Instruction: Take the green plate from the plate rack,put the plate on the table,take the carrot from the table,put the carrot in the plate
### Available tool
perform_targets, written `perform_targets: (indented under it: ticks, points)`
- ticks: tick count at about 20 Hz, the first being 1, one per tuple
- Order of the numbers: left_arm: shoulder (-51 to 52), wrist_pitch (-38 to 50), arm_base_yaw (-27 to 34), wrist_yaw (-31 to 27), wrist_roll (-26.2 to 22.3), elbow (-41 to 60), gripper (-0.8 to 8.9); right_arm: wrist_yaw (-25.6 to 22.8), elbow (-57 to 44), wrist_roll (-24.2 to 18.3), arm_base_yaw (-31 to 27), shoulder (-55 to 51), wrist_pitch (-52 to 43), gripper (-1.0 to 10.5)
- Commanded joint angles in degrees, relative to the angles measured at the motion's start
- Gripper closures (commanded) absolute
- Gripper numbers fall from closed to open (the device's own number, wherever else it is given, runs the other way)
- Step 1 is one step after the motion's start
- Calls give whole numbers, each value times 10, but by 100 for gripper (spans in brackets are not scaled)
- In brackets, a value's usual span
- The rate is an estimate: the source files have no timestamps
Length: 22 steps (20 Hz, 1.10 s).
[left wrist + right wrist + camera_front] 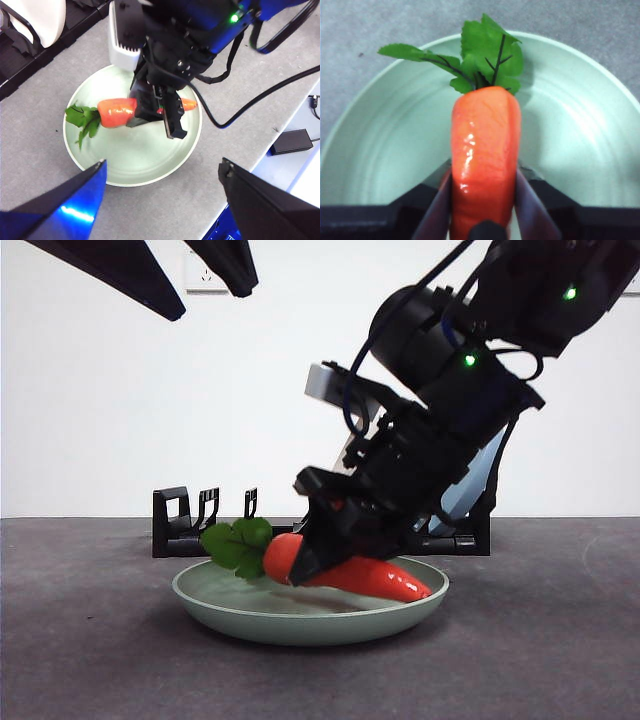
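Note:
The green plate (300, 625) lies flat on the table (90, 660) in front of the plate rack (180, 530). My right gripper (315, 560) reaches down into the plate, shut on the carrot (375, 578). The carrot lies low and nearly level over the plate, with its leaves toward the rim. I cannot tell whether it rests on the plate. The right wrist view shows the jaws clamping the carrot (485, 135) over the plate (380, 140). My left gripper (162, 165) is open and empty, high above the plate (135, 155), looking down on the carrot (116, 111) and the right gripper (155, 107).
A cream-white plate (45, 20) stands in the rack (30, 55). A blue plate (470, 490) stands in the rack behind the right arm. The left gripper's tips (205, 295) show at the top left. A black adapter (292, 141) and cables lie beyond the table's edge.

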<state>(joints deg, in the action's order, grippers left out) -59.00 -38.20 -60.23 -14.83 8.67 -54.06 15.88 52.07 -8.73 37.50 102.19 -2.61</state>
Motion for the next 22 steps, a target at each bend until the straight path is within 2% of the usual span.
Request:
perform_targets:
  ticks: [1, 3, 4, 5, 8, 9, 13, 16, 19, 22]
  points:
    - [1, 1, -1, -1, 8, 1, 436, 2, -3, 3, 1, 12, -10, 959]
    - [1, 1, -1, 0, 8, 1, 436, 3, -3, 3, 1, 12, -13, 956]
    - [1, 1, -1, 0, 8, 1, 436, 6, -3, 4, 1, 12, -13, 919]
    - [1, 0, -1, 0, 8, 1, 436, 5, -3, 4, 1, 12, -11, 833]
    - [1, 0, -1, 0, 8, 1, 436, 2, -2, 16, 1, 10, -9, 370]
    - [1, 0, -1, 0, 8, 1, 436, 2, -3, 18, 1, 8, -9, 337]
    - [1, 0, -1, -1, 8, 1, 436, 2, -2, 18, 1, -33, 6, 347]
    - [1, 0, -1, -1, 8, 1, 436, 2, -2, 18, 1, -108, 60, 348]
    - [1, 0, -1, 0, 8, 1, 436, 2, -2, 33, 1, -212, 169, 349]
    - [1, 0, -1, 3, 8, 1, 436, 6, -2, 56, 1, -332, 327, 350]
